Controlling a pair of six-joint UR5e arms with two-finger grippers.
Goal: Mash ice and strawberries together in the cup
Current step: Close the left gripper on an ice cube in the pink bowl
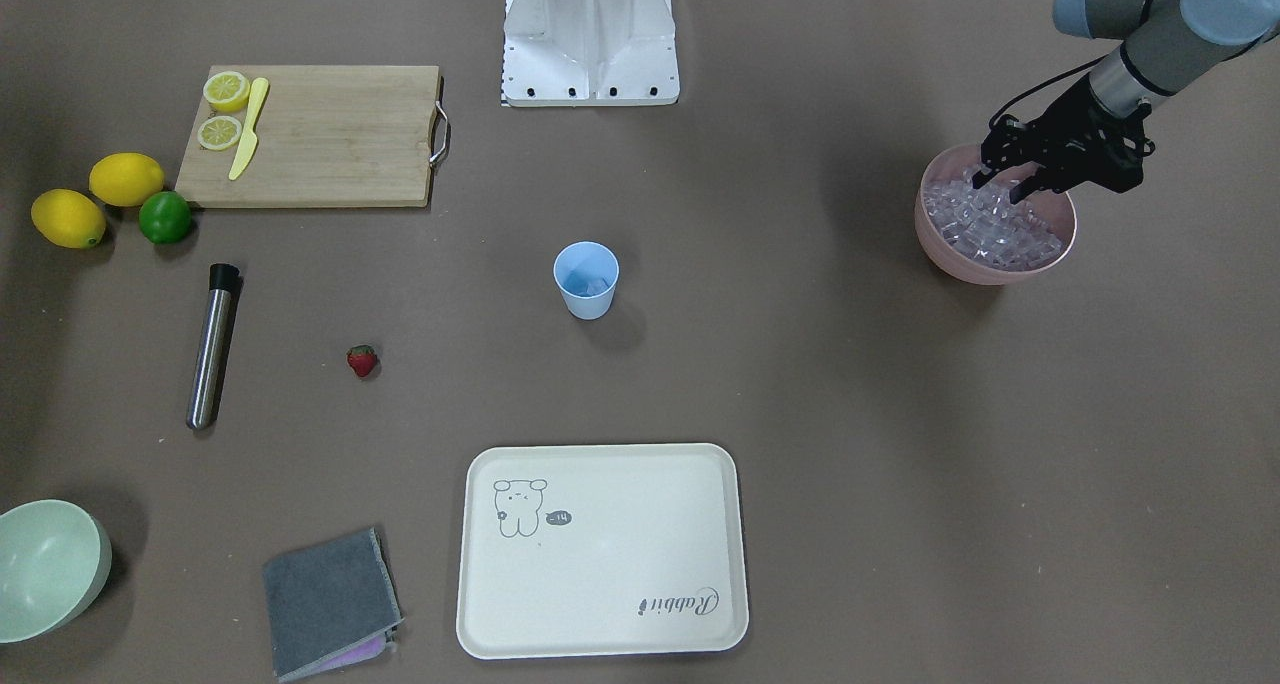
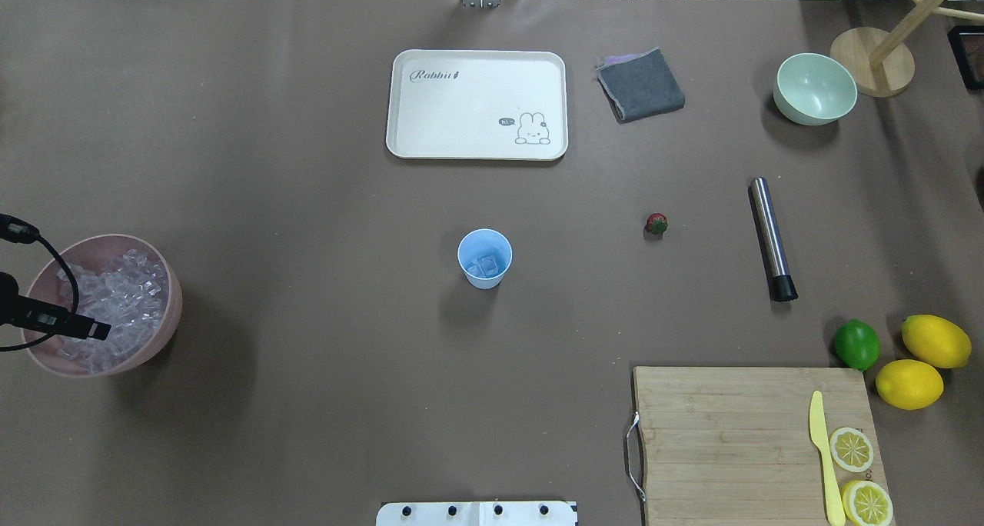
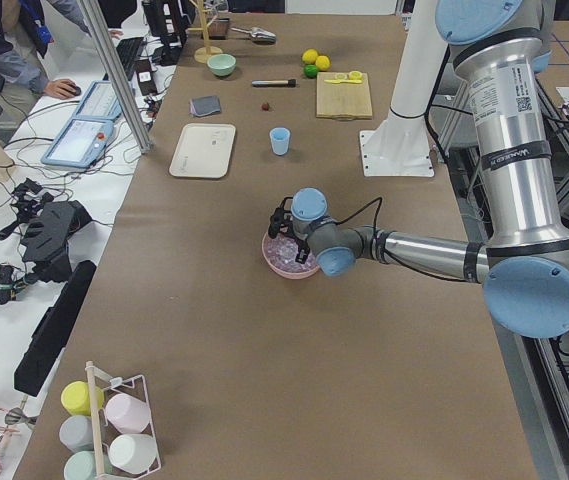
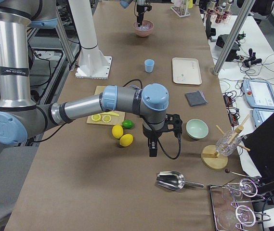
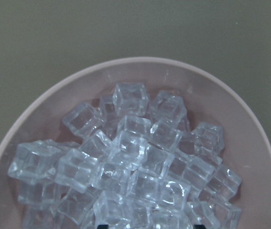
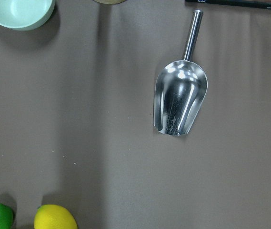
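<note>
My left claw [image 1: 1003, 182] hangs partly open over the ice [image 5: 135, 157] in the pink bowl [image 1: 990, 269], gripping nothing. A few cubes already sit in the light-blue cup [image 1: 586, 279] at the middle of the desk [image 1: 800, 384]. The strawberry [image 1: 362, 360] and steel muddler [image 1: 212, 346] lie apart, untouched, so I judge the mashing still ahead.

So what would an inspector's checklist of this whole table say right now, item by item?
Surface: brown table, no spills seen.
Job's things: cup upright mid-table, ice inside; more ice heaped in pink bowl; strawberry on the table, apart from the cup.
Clutter: tray, cloth, green bowl, metal rod, lime, two lemons, board with lemon halves and knife, scoop.
Grippers: left gripper partly open, tips in the bowl's ice; right gripper hangs near the scoop, wide open.
Cables: black cable loops at the left wrist above the bowl.
Surroundings: a person's hand at a side bench; cup rack at the table's end.
</note>
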